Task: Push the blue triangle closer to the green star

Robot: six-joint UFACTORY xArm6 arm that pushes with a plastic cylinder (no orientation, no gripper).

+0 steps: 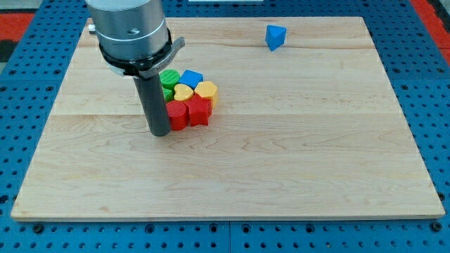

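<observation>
The blue triangle (275, 36) lies alone near the view's top, right of centre. A tight cluster of blocks sits left of centre. In it a green block (169, 78), likely the green star, is partly hidden by my rod. Beside it are a blue block (191, 77), a yellow heart (183, 92), a yellow block (207, 90), a red round block (176, 114) and a red star (200, 110). My tip (159, 131) rests on the board, touching the left side of the red round block, far from the blue triangle.
The wooden board (316, 161) lies on a blue perforated table (21, 105). The arm's grey flange (132, 31) hangs over the board's upper left and hides part of the cluster.
</observation>
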